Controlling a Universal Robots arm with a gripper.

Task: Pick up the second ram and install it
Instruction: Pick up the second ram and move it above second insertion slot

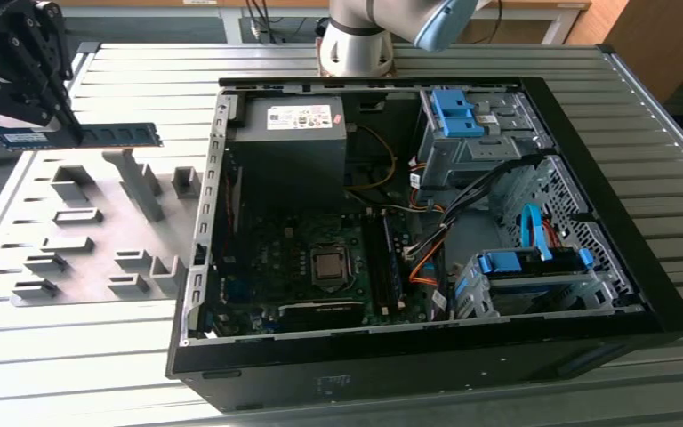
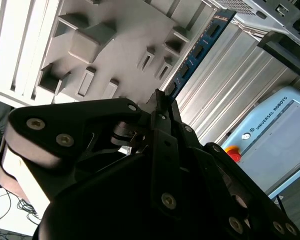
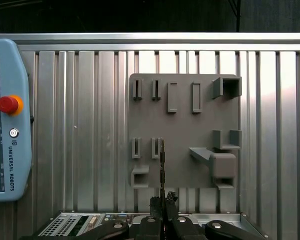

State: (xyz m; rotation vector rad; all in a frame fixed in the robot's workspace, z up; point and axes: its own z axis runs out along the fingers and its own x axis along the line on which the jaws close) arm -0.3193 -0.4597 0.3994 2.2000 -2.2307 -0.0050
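Robotics lab — teach pendant, slatted bench

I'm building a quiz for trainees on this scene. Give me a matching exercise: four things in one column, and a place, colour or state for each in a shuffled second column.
1 second ram
2 holder plate
3 computer case
4 pendant button

A red
B open, motherboard showing
C clamped in the gripper
D flat on the table

Pairs: 1-C, 2-D, 3-B, 4-A
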